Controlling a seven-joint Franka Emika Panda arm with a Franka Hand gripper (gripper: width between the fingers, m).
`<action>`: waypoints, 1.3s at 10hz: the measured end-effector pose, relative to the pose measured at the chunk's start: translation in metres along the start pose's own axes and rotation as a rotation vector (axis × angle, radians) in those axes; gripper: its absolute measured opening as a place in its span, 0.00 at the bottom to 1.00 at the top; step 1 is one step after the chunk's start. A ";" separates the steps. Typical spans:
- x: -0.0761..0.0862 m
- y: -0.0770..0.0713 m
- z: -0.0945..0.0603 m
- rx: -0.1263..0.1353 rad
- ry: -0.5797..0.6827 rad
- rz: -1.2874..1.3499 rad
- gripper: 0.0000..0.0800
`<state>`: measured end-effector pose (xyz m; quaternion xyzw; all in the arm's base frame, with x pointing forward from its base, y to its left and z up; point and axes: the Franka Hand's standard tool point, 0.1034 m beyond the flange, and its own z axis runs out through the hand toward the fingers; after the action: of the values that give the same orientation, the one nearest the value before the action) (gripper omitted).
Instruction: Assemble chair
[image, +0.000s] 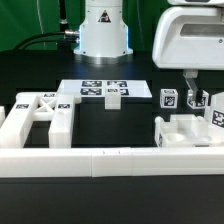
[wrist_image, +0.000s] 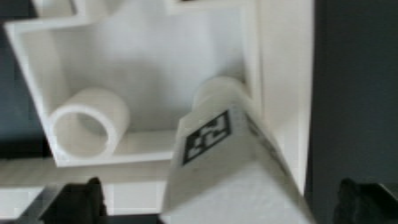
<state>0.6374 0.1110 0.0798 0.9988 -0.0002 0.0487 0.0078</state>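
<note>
Closest to us, the long low white rail (image: 110, 158) runs across the black table (image: 120, 125). Just behind the rail, near its end on the exterior view's right, lies a big white tray-like chair part (image: 183, 132) with raised walls.

The gripper (image: 192, 90) hangs over the far side of that part. Its two fingers (wrist_image: 80, 200) are spread wide apart. In the wrist view a slanted tagged bar (wrist_image: 214, 135) sits between them with a gap on each side, so the gripper has hold of nothing. Next to the bar is a round white ring (wrist_image: 84, 125), set against a white wall.

A small tagged cube (image: 168, 98) stands behind the rail too, just beside the gripper on the exterior view's left. A second tagged block (image: 215, 112) stands on the gripper's other side. I cannot tell if either one touches the fingers.

Behind the rail's other end lies a ladder-shaped chair part (image: 38, 115). It is flat on the table and its ends come right up to the rail.

Farther back, behind the middle of the rail, the marker board (image: 90, 88) lies flat. A little tagged piece (image: 113, 96) stands at its front edge. Farthest from the rail is the white robot base (image: 103, 30).
</note>
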 end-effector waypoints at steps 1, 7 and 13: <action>0.000 0.005 0.001 0.007 -0.003 -0.061 0.81; -0.002 -0.001 -0.003 0.028 -0.074 -0.252 0.81; -0.003 -0.002 -0.002 0.026 -0.074 -0.210 0.36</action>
<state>0.6346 0.1129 0.0811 0.9944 0.1047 0.0107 -0.0003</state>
